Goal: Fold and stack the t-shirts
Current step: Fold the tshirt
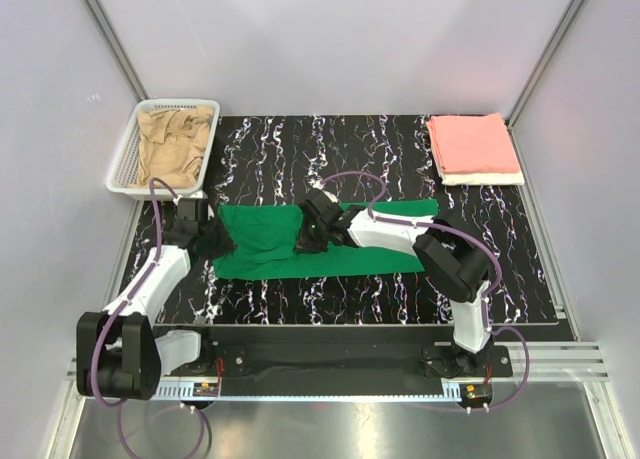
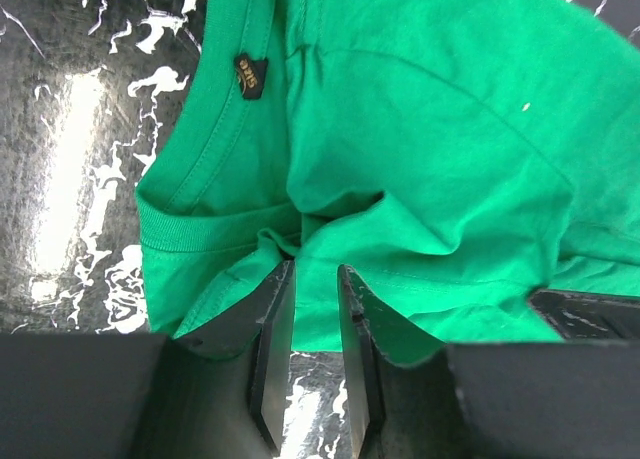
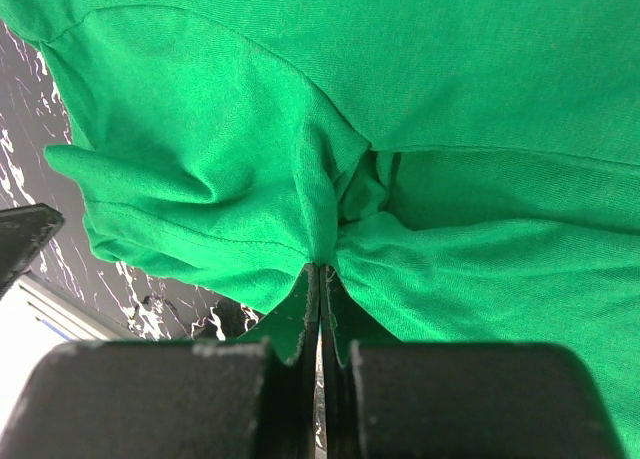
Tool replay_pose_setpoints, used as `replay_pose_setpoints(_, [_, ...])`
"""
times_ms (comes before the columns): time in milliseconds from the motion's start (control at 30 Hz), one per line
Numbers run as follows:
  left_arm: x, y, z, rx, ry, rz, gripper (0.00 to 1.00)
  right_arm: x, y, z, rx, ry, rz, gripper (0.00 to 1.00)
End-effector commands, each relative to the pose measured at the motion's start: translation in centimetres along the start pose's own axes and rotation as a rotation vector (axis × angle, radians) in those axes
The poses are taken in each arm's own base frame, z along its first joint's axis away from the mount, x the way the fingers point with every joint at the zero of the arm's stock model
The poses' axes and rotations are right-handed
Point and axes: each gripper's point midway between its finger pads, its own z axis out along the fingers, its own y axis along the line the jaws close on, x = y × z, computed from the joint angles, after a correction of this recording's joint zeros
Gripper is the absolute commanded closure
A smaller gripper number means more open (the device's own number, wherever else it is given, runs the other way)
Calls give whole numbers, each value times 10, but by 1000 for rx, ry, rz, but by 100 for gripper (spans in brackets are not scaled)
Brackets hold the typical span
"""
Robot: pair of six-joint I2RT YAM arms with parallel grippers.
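Observation:
The bright green t-shirt (image 1: pixel 270 244) lies on the black marbled table as a long strip. My left gripper (image 1: pixel 215 244) is at the shirt's left end by the collar (image 2: pixel 200 149). It (image 2: pixel 315 269) is open, and the cloth edge lies loose in the gap between its fingers. My right gripper (image 1: pixel 312 241) is over the middle of the strip. It (image 3: pixel 320 271) is shut on a bunched fold of the green t-shirt (image 3: pixel 450 99). The salmon pink t-shirt (image 1: pixel 472 144) lies folded on top of a white one (image 1: pixel 485 179) at the back right. The tan-beige t-shirt (image 1: pixel 175 144) lies crumpled in the basket.
The white mesh basket (image 1: pixel 125 159) stands at the table's back left corner. Metal frame posts and grey walls close in the sides and back. Bare table (image 1: pixel 330 144) shows behind the green shirt and in front of it.

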Motion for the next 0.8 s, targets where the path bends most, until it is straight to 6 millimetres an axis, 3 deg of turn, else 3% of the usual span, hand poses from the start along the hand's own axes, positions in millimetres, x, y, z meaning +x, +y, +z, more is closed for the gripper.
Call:
replay_pose_setpoints(0, [1, 0, 4, 12, -4, 40, 74, -8, 25, -22, -61, -35, -19, 100])
replay_pose_setpoints(367, [9, 3, 20, 17, 5, 1, 69, -8, 27, -22, -69, -31, -15, 100])
replay_pose_setpoints(533, [4, -1, 19, 25, -7, -2, 75, -8, 26, -21, -66, -30, -14, 100])
replay_pose_setpoints(767, [0, -10, 15, 55, -19, -6, 75, -6, 23, -18, -58, -26, -15, 100])
